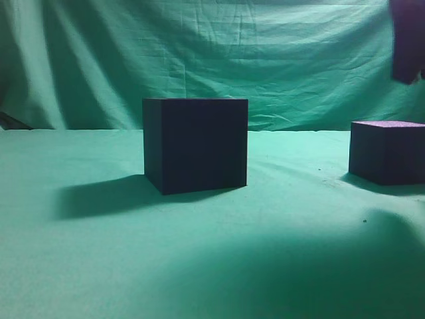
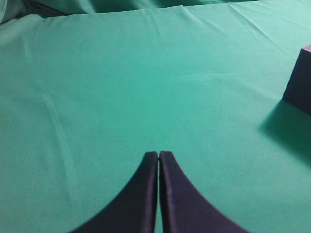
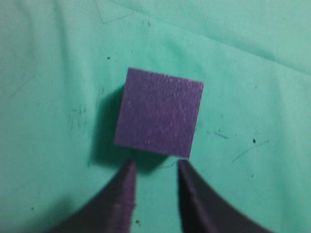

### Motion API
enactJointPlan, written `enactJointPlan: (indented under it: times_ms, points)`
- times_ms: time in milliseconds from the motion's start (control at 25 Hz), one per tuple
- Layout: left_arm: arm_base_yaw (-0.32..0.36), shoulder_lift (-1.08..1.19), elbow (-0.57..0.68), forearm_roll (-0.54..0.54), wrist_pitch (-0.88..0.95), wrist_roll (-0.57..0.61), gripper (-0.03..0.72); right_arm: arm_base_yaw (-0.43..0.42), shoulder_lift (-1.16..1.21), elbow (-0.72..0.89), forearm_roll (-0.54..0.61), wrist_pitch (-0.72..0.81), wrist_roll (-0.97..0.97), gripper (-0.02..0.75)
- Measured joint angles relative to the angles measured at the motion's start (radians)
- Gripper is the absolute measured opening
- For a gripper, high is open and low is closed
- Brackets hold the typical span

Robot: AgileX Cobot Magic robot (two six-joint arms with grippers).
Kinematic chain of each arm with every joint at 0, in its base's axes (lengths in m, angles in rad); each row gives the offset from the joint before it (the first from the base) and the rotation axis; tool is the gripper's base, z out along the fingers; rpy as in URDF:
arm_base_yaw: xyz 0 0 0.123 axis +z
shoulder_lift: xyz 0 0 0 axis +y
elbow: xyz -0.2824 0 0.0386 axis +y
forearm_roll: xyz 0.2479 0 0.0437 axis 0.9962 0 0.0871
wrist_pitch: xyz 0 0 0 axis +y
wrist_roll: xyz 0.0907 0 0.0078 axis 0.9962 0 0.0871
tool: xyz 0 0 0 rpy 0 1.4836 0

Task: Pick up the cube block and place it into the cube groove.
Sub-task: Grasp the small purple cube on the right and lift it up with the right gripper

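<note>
The cube groove is the big dark box standing mid-table in the exterior view. The cube block, smaller with a purplish top, sits on the cloth at the right edge. In the right wrist view its purple top lies just ahead of my right gripper, which is open and empty above it. In the exterior view that gripper hangs high over the block. My left gripper is shut and empty over bare cloth. A dark cube corner shows at the right edge of the left wrist view; I cannot tell which cube.
Green cloth covers the table and hangs as a backdrop behind it. The groove casts a shadow to its left. Small dark specks dot the cloth around the block.
</note>
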Motion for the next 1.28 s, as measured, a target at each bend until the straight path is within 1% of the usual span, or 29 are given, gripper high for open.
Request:
enactJointPlan:
  times_ms: [40,160,240,480,520,640,680,720,840,1000,1040,1080,1200,1280]
  points:
    - [0.0,0.0,0.0,0.0,0.0,0.0,0.0,0.0,0.025,-0.015,0.0,0.0,0.0,0.325]
    - [0.0,0.0,0.0,0.0,0.0,0.0,0.0,0.0,0.088,-0.046,0.0,-0.009,0.001,0.572]
    - [0.0,0.0,0.0,0.0,0.0,0.0,0.0,0.0,0.125,-0.058,0.0,-0.021,0.004,0.647]
    - [0.0,0.0,0.0,0.0,0.0,0.0,0.0,0.0,0.227,-0.061,0.0,-0.069,0.007,0.643]
    - [0.0,0.0,0.0,0.0,0.0,0.0,0.0,0.0,0.239,-0.061,0.0,-0.077,0.007,0.58]
    - [0.0,0.0,0.0,0.0,0.0,0.0,0.0,0.0,0.255,-0.063,0.0,-0.09,0.009,0.458]
    - [0.0,0.0,0.0,0.0,0.0,0.0,0.0,0.0,0.255,-0.067,-0.001,-0.09,0.009,0.43]
    - [0.0,0.0,0.0,0.0,0.0,0.0,0.0,0.0,0.255,-0.075,-0.001,-0.079,0.009,0.441]
    - [0.0,0.0,0.0,0.0,0.0,0.0,0.0,0.0,0.255,-0.131,-0.001,-0.016,0.011,0.441]
    - [0.0,0.0,0.0,0.0,0.0,0.0,0.0,0.0,0.255,-0.264,0.025,0.117,0.01,0.441]
    - [0.0,0.0,0.0,0.0,0.0,0.0,0.0,0.003,0.255,-0.305,0.037,0.156,0.012,0.401]
    - [0.0,0.0,0.0,0.0,0.0,0.0,0.0,0.006,0.255,-0.346,0.047,0.193,0.013,0.42]
    - [0.0,0.0,0.0,0.0,0.0,0.0,0.0,0.051,0.255,-0.455,0.056,0.292,0.014,0.42]
    - [0.0,0.0,0.0,0.0,0.0,0.0,0.0,0.11,0.255,-0.513,0.056,0.337,0.021,0.42]
